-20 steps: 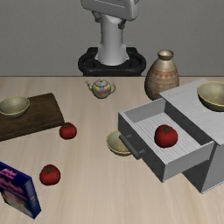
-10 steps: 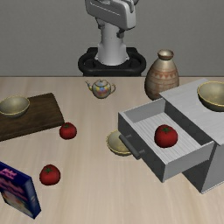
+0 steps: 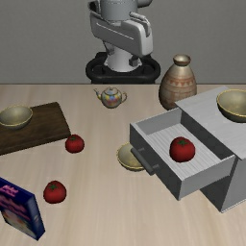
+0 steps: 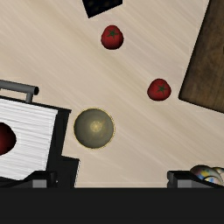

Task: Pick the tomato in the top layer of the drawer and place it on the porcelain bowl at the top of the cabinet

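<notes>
A red tomato [image 3: 182,149] lies in the pulled-out top drawer [image 3: 197,176] of the grey cabinet [image 3: 219,123]. A cream porcelain bowl [image 3: 233,104] stands on the cabinet's top. My arm [image 3: 119,29] is high up at the far side of the table, well away from the drawer. In the wrist view my gripper [image 4: 120,179] is open, its fingertips [image 4: 51,179] wide apart with nothing between them. From there the drawer's tomato [image 4: 4,138] shows on the white drawer floor [image 4: 31,140].
On the table lie two loose tomatoes [image 3: 74,144] [image 3: 55,191], a small bowl [image 3: 130,157] by the drawer front, a teapot [image 3: 111,96], a brown vase [image 3: 179,82], a blue box [image 3: 21,207], and a dark board [image 3: 34,128] carrying a bowl [image 3: 14,117].
My arm has come down and turned a little over the far edge of the table. Nothing on the table or in the drawer has moved.
</notes>
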